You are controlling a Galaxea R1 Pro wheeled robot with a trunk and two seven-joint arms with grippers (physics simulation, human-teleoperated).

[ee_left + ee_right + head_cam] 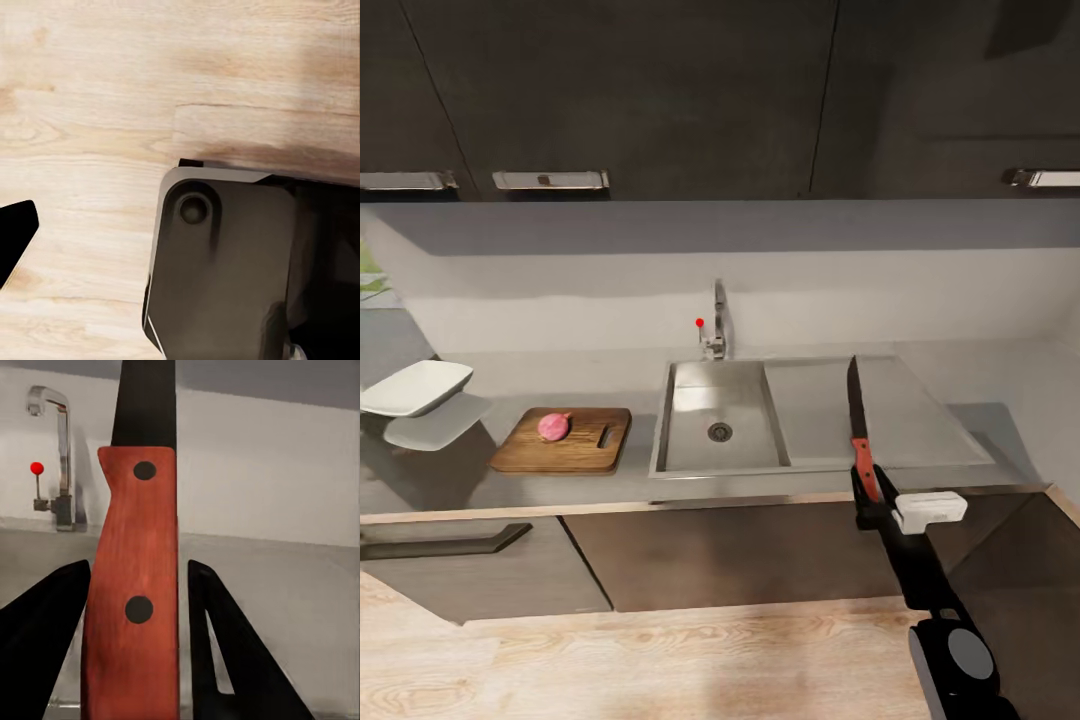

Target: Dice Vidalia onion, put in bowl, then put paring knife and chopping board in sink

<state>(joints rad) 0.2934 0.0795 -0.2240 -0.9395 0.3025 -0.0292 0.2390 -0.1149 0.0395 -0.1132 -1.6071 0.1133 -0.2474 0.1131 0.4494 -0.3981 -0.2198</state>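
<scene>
The right gripper [867,490] is pinching the paring knife [857,425] by its handle, blade lying over the drainboard just right of the sink [720,420]; the onion [554,426] is sitting on the chopping board [563,441] left of the sink, with the bowl [415,388] farther left

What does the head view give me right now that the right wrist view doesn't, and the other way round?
Head view alone: the chopping board on the countertop left of the sink, the pink onion lying on the board, the white bowl further left, and the sink's drain.

Right wrist view alone: a close look at the grip, with both black fingers flanking the handle and its two dark rivets.

Both: the paring knife held in the right gripper, blade pointing toward the back wall, plus the faucet with its red knob.
</scene>
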